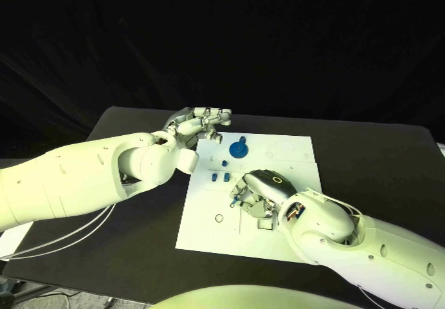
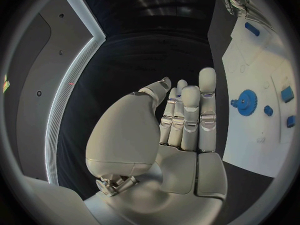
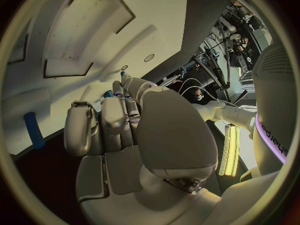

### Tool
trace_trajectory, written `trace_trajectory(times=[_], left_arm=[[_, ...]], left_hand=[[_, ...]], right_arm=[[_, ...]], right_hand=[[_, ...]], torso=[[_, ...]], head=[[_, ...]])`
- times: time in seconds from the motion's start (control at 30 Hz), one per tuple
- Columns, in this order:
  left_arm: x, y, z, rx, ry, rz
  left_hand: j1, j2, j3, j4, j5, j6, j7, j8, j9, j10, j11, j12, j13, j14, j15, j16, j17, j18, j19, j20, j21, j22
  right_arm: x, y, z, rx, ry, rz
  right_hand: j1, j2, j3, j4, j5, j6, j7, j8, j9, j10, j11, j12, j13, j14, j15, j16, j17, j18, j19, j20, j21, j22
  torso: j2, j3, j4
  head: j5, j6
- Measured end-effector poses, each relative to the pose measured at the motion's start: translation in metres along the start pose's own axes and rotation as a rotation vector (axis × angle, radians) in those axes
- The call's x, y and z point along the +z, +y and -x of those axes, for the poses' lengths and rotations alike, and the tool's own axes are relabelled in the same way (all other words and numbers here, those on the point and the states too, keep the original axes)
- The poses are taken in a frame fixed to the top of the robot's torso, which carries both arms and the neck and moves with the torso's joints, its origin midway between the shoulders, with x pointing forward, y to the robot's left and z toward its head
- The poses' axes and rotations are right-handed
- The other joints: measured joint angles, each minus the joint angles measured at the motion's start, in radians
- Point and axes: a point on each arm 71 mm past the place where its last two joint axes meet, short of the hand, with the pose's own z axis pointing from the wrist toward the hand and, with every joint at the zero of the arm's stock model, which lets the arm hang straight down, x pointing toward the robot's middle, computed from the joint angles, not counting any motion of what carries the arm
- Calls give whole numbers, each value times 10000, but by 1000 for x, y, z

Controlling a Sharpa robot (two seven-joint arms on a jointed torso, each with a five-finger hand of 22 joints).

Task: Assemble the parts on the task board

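The blue gear (image 1: 239,150) sits near the task board (image 1: 287,154) far edge; small blue parts (image 1: 220,176) lie loose, so most assembly remains; left hand (image 1: 197,122) released, empty; right hand (image 1: 258,193) is held above the board, grasp unclear.

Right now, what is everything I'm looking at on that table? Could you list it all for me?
Table: one, black, under everything.
Task board: one, white plate, in the middle of the table.
Gear: one, blue, round and toothed, on the far part of the board.
Small parts: several, blue, on the board between the gear and the right hand; exact count hard to tell.
Cables: a few, white, hanging under the left arm.
Left hand: one, silver, at the board's far left corner, holding nothing.
Right hand: one, silver, over the board's middle, fingers curled down; whether it holds a part cannot be told.
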Motion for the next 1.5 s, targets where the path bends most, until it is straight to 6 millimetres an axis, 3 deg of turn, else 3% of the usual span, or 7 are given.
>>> trace_trajectory(times=[1.23,1.33,1.5], left_arm=[[1,0,1,-22,-51,15],[1,0,1,-23,-52,17],[1,1,1,-27,-42,23]], left_hand=[[-36,39,-34,34,0,-16,-16,10,0,-66,2,45,6,-3,3,0,-65,-5,0,0,-45,-43],[-36,39,-34,34,0,-15,-16,9,0,-66,2,45,5,-3,3,0,-65,-5,-3,3,-45,-44],[-36,39,-34,34,0,-16,-16,9,0,-66,2,45,5,-3,3,0,-64,-5,-35,35,-45,-53]], right_arm=[[4,6,-9,-576,407,230],[5,7,-12,-677,457,243],[7,7,-12,-801,456,267]], right_hand=[[-81,58,-3,3,-11,-5,-4,-37,-9,54,-54,28,3,0,0,38,-39,-1,0,0,0,-53],[-241,-7,-3,3,-26,-148,111,-38,-14,-25,-86,21,3,-26,26,38,-75,0,-1,0,0,-104],[-541,-118,-4,4,77,-492,130,-74,-96,-435,43,-2,6,-36,109,19,-137,0,-68,67,-84,-200]], torso=[[-4,-4,2],[-5,-4,2],[-7,-5,-1]], head=[[-28,-151],[-28,-152],[-26,-154]])
